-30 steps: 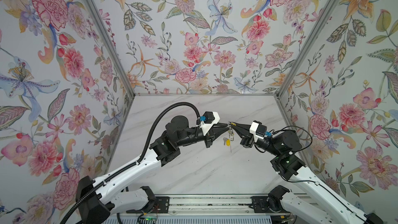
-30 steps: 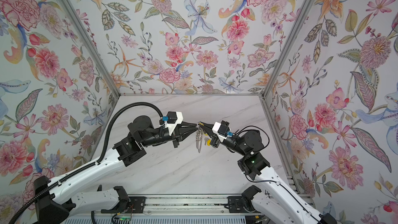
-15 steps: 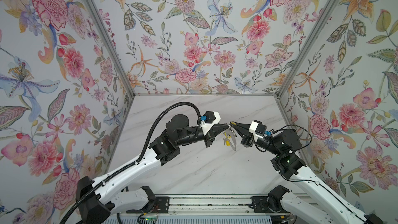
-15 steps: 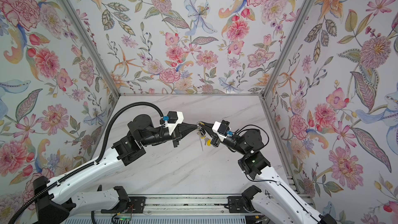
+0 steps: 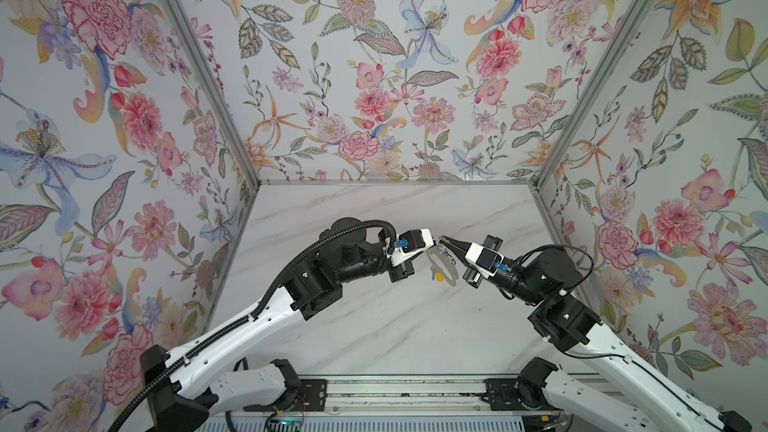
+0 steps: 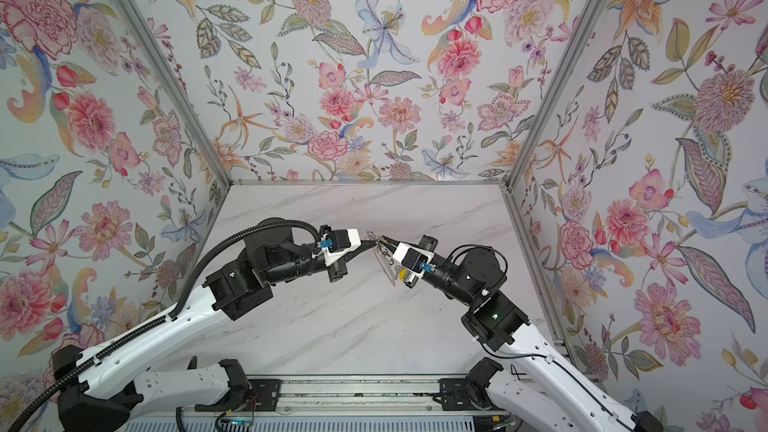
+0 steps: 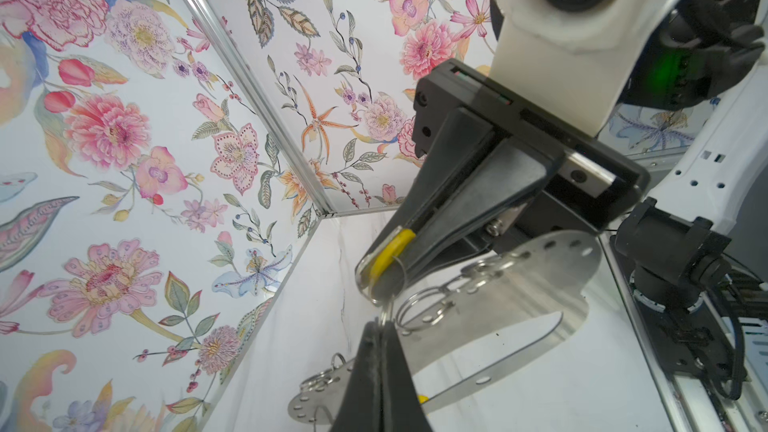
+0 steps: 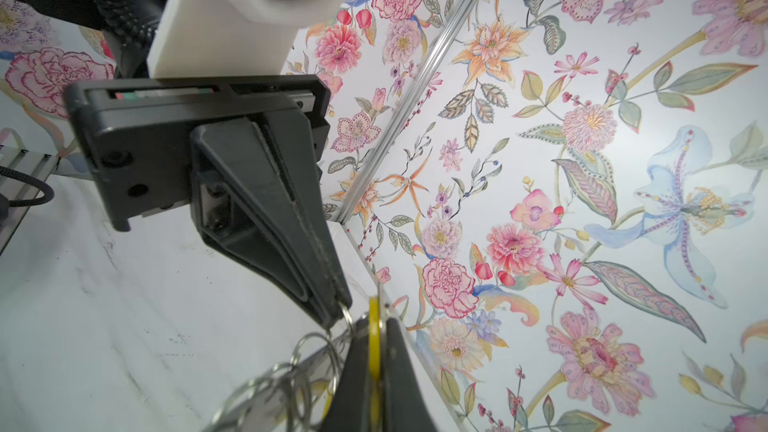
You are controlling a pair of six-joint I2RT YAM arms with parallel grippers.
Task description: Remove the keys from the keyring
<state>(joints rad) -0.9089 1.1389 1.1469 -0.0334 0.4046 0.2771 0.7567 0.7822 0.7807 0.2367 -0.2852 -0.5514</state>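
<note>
Both grippers meet in mid-air over the marble table. My right gripper (image 8: pixel 376 322) is shut on a key's yellow tag (image 8: pixel 374 342), also plain in the left wrist view as the yellow tag (image 7: pixel 390 253). My left gripper (image 7: pixel 380 326) is shut on a small wire ring (image 7: pixel 384 305) that joins this key to the rest. The keyring (image 7: pixel 519 297), a flat grey metal strip with holes and more wire rings (image 7: pixel 419 309), hangs just below both grippers. In both top views it dangles as the keyring (image 5: pixel 444 264) (image 6: pixel 388 268), with another yellow-tagged key (image 5: pixel 437 277) lying on the table beneath.
The marble table (image 5: pixel 374 326) lies below, closed in by floral walls at the left (image 5: pixel 124 201), back (image 5: pixel 395 118) and right (image 5: pixel 644 201). A metal rail (image 5: pixel 395 388) runs along the front edge between the two arm bases.
My left gripper's jaws have closed the last bit onto the wire ring. The hanging keyring has swung slightly. Both wrists have turned, the fingertips staying in place.
</note>
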